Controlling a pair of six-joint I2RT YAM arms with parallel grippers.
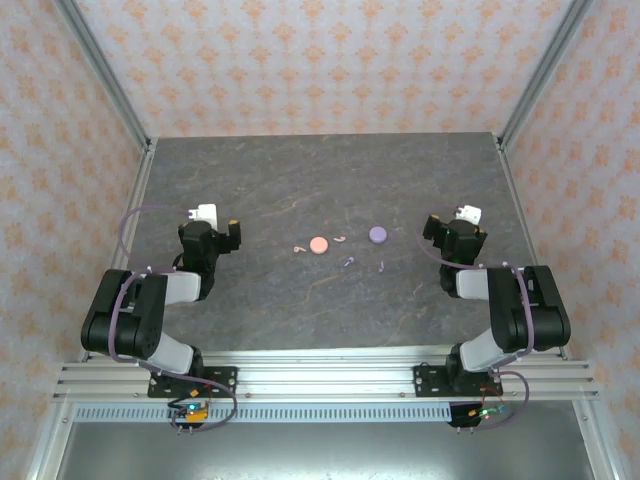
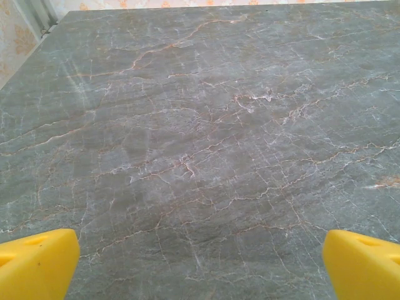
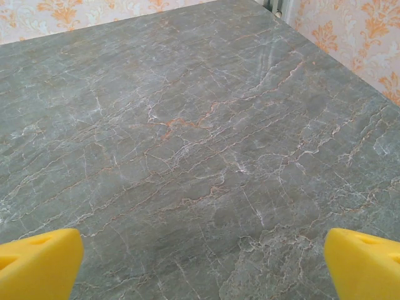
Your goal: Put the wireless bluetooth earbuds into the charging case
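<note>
A round salmon-pink case (image 1: 318,245) lies mid-table with a pink earbud (image 1: 299,249) to its left and another pink earbud (image 1: 340,239) to its right. A round lilac case (image 1: 378,234) lies further right, with two lilac earbuds (image 1: 348,261) (image 1: 381,266) just in front of it. My left gripper (image 1: 214,222) rests folded back at the left, well away from them. My right gripper (image 1: 458,222) rests at the right, a short way from the lilac case. In both wrist views the yellow fingertips (image 2: 37,262) (image 3: 39,262) stand wide apart over bare marble: both grippers (image 2: 200,269) (image 3: 201,269) are open and hold nothing.
The dark veined marble table (image 1: 300,180) is boxed in by patterned walls with aluminium posts (image 1: 105,75) at the back corners. An aluminium rail (image 1: 320,375) runs along the near edge under the arm bases.
</note>
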